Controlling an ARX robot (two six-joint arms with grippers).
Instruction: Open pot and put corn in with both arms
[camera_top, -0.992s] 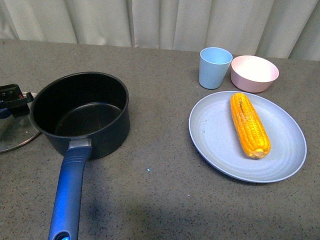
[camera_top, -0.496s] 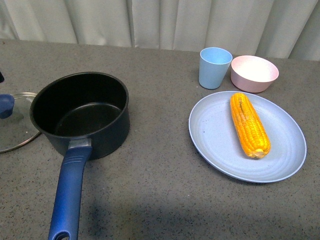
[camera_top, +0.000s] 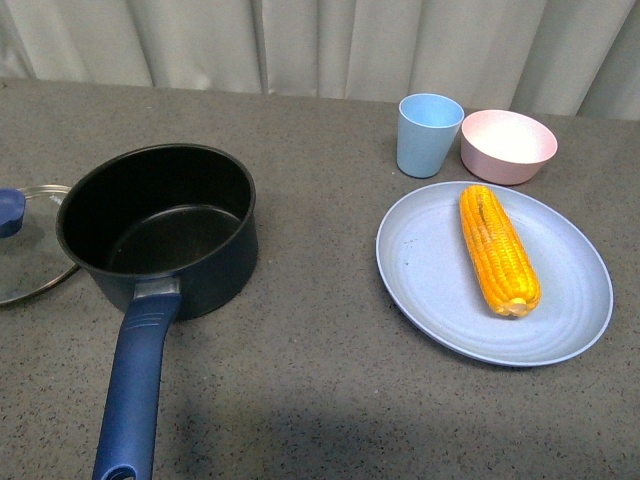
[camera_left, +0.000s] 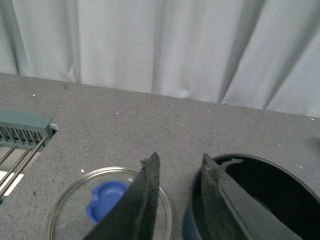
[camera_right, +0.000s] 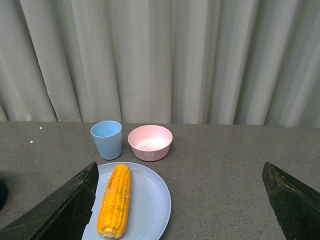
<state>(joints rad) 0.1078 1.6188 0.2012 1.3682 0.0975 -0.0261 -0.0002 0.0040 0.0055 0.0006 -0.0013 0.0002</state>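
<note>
Two pincers are showing empty: left pincer (camera_left: 180, 160) is gaping narrowly, right pincer (camera_right: 179, 172) is gaping wide. The pot (camera_top: 160, 225) is sitting uncovered on the table (camera_top: 320, 380) at 9 o'clock, lid (camera_top: 30, 265) lying flat at pot's 9 o'clock, corn (camera_top: 497, 250) lying on blue plate (camera_top: 430, 270) at pot's 3 o'clock.

Pot (camera_top: 160, 225) upright, uncovered, black inside empty; glass lid (camera_top: 32, 262) flat beside its left; corn (camera_top: 497, 250) lengthwise on blue plate (camera_top: 430, 275), well right.
</note>
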